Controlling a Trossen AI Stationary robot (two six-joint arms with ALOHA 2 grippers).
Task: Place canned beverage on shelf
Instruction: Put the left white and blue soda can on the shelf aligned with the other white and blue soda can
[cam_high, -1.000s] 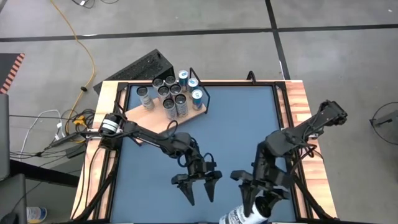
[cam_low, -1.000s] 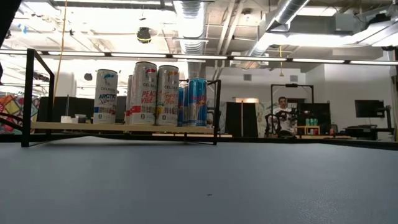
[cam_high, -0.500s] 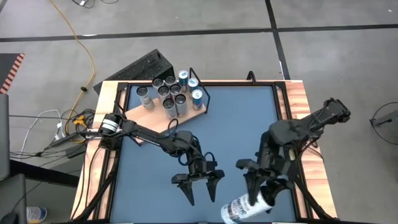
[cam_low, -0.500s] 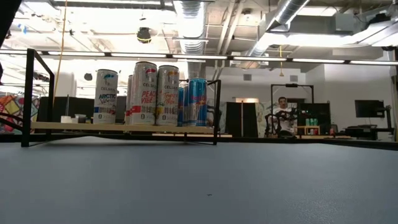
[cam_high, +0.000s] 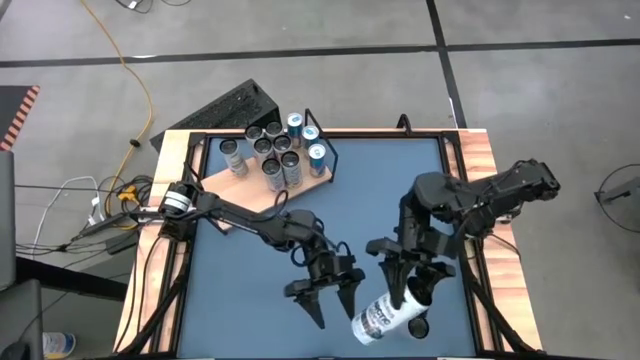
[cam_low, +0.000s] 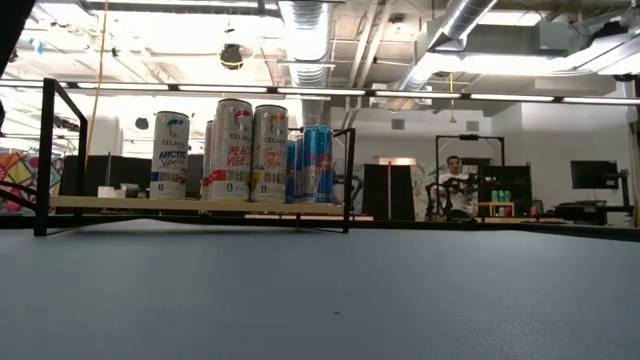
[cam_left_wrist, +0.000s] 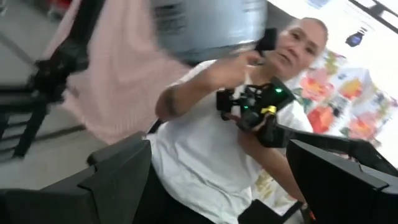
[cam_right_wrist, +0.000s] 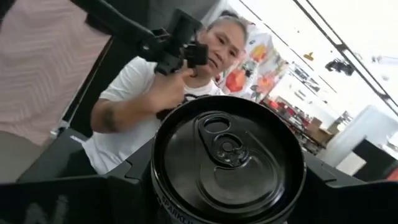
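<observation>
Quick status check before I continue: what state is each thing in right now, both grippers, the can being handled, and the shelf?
Right gripper: shut on the white-and-black beverage can, near the table's front edge.
White-and-black beverage can: held, tilted, black pull-tab top unopened.
Left gripper: open, empty, beside the can.
Pale-wood shelf board with black wire frame: at the table's far left corner, holding a cluster of upright cans.

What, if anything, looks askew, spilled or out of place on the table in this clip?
Nothing spilled or damaged. The one oddity is the white can, held tilted over the blue tabletop in the right end effector rather than upright. The cans on the shelf stand upright together. The left end effector hangs open and empty beside it.
</observation>
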